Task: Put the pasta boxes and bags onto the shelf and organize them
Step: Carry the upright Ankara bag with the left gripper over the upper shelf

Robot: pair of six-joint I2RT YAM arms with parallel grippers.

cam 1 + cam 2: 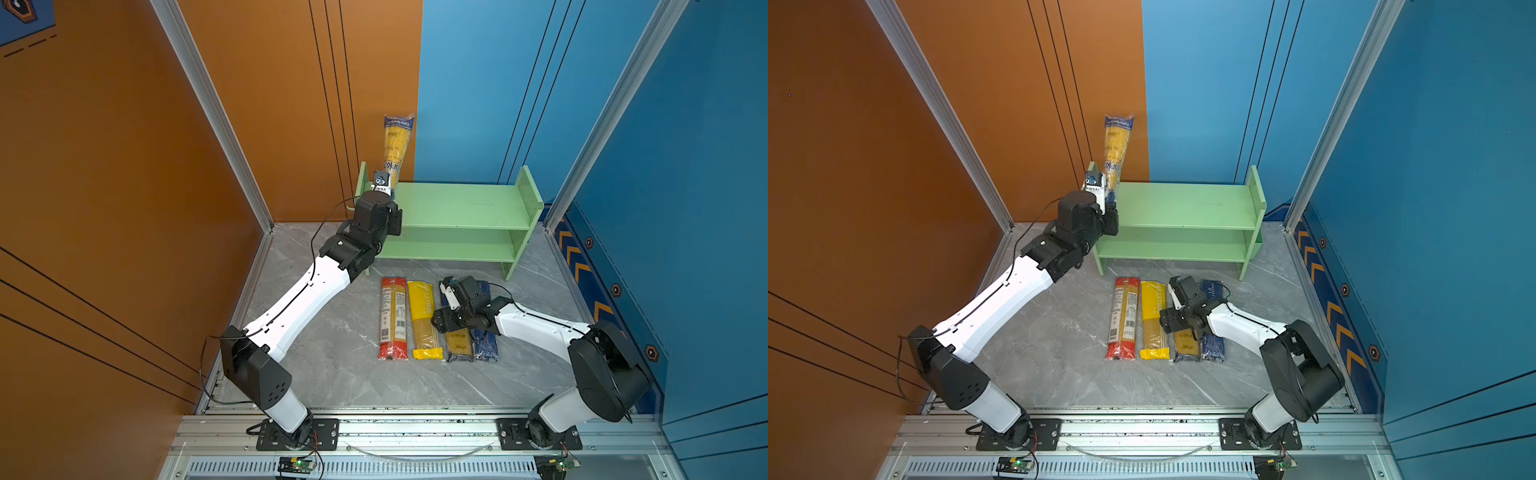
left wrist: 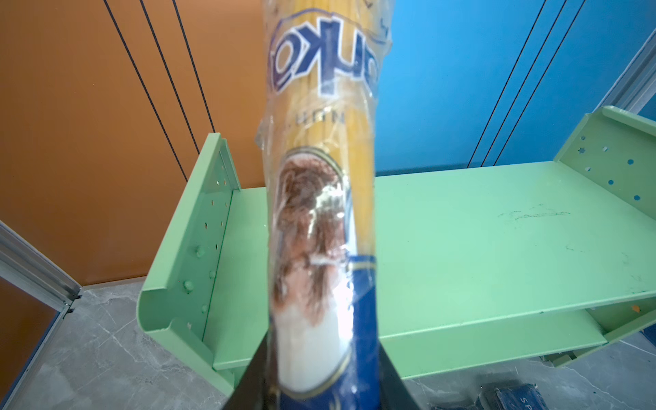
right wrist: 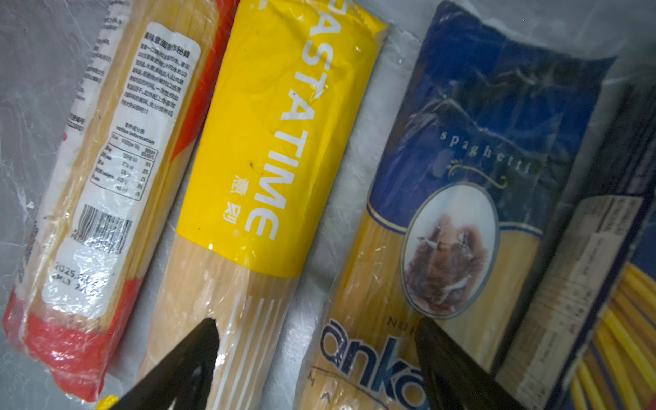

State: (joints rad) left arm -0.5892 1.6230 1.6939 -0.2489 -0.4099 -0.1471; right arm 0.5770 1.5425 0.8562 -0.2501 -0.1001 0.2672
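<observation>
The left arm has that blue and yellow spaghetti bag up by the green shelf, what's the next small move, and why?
Probably lower the left pincer to set the ankara bag down on the top tier of the shelf: it grips the bag's lower end near the tier's bare left end.

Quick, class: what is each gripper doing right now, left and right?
Left gripper: closed, holding the blue-and-yellow clear plastic spaghetti bag.
Right gripper: open, holding nothing.

I hold one bag upright at the shelf's left end; four packs lie abreast on the floor before it.
</observation>
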